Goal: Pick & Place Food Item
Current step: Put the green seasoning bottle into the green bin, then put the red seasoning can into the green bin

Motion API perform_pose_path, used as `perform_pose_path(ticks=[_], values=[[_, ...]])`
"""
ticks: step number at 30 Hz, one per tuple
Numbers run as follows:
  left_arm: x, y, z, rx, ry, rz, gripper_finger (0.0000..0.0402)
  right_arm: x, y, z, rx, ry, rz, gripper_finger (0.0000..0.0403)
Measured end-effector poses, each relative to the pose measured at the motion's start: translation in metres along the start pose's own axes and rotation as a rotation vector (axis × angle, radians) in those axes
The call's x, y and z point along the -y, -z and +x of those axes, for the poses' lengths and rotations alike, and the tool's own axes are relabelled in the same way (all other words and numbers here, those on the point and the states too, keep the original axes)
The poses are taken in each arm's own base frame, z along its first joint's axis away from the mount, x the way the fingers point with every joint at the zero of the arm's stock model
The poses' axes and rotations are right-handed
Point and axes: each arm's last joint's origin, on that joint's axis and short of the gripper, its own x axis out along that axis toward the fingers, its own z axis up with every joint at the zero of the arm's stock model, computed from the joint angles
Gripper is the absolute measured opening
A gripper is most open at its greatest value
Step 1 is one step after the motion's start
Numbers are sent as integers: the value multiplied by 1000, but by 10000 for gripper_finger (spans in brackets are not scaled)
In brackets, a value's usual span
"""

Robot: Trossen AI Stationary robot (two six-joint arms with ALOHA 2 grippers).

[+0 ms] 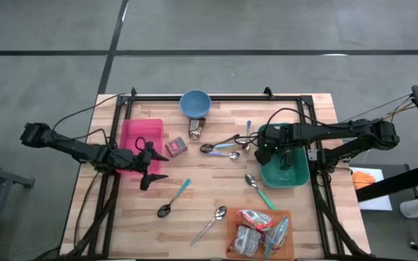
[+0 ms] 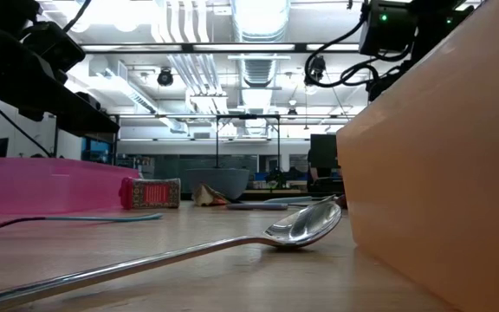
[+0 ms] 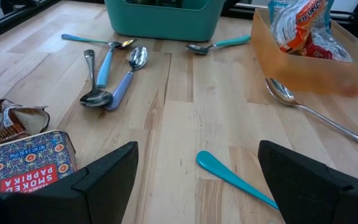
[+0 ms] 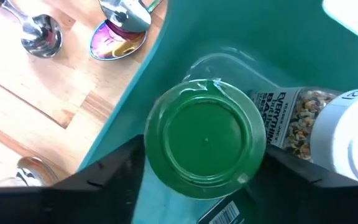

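The right gripper (image 4: 205,163) hangs inside the teal bin (image 1: 285,176) at the bench's (image 1: 216,196) right side, its fingers (image 4: 114,168) spread to either side of a green-lidded jar (image 4: 205,140) standing upright on the bin floor. Both fingers reach right up to the lid's edges, and the jar may be set down and let go, or not yet gripped; which of the two cannot be told. A seasoning bottle (image 4: 303,118) lies on its side just beside the jar. If this is the place step ending, the next move calls for a straight lift out of the bin, since the teal wall sits close to one finger and the bottle crowds the other.

The left gripper (image 1: 151,168) waits beside the pink bin (image 1: 140,136), fingers wide apart and empty, near a smoked paprika tin (image 3: 27,163). Open bench lies ahead of it, though scattered spoons (image 3: 107,74) and an orange tray of packets (image 1: 260,233) narrow the clear lanes.
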Motion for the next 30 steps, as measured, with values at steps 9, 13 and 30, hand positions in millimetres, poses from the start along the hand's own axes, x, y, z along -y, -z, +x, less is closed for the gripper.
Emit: perform_pose_path(ticks=[9,13,30], values=[[0,0,0,1,0,0,336,0,0,0,-2,3,-8,330],[0,0,0,0,0,0,336,-2,-4,-7,9,-11,-16,330],[0,0,0,0,0,0,336,-28,-19,-69,108,-136,-189,331]])
